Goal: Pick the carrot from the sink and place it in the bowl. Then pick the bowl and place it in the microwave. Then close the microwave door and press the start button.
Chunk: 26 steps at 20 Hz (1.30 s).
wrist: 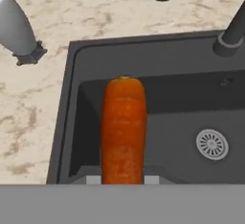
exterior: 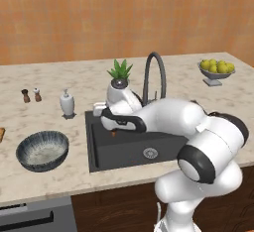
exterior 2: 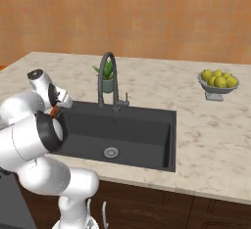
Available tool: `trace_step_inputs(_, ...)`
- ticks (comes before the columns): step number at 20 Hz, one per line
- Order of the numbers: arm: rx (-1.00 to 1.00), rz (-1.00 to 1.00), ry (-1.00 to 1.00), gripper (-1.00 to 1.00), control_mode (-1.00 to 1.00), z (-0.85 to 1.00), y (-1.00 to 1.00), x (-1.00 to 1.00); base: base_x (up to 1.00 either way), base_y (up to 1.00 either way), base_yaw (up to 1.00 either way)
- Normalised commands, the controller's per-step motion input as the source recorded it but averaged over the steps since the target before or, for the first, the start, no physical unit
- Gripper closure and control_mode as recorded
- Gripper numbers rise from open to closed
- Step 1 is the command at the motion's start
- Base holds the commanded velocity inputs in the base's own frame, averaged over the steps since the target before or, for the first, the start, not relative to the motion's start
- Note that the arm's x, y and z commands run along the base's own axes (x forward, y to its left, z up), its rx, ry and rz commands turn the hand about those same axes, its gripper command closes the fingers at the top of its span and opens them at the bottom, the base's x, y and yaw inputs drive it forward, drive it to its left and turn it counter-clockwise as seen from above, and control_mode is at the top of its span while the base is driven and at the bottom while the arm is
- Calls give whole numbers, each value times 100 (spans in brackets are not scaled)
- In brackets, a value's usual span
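My gripper is shut on the orange carrot and holds it in the air over the left part of the dark sink, above the basin floor. In the right base view the carrot shows as a small orange tip beside my hand, at the left rim of the sink. The blue-grey bowl with its pale inside stands on the counter to the left of the sink, apart from the gripper. The microwave and its door are out of view.
A dark arched faucet and a potted plant stand behind the sink. A white soap dispenser stands by its back left corner, two small shakers farther left. A metal bowl of yellow fruit sits at the far right.
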Motion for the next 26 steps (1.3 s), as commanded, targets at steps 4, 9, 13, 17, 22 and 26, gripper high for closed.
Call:
trace_step_inputs(4, -1, 0, -15, 100, -100, 2, 74, 0, 0, 0, 0)
trace_step_inputs(9, -1, 0, -14, 100, -100, 0, 60, -8, 0, 0, 0)
trace_step_inputs(13, 0, 0, -11, 100, -100, 0, 48, -56, 0, 0, 0)
trace_step_inputs(17, 0, 0, -2, 100, -100, 13, 39, -43, 0, 0, 0)
trace_step_inputs(22, 0, 0, 13, 100, -100, 30, 44, 0, 0, 0, 0)
trace_step_inputs(26, 0, 0, 5, 100, -100, 0, 44, 0, 0, 0, 0)
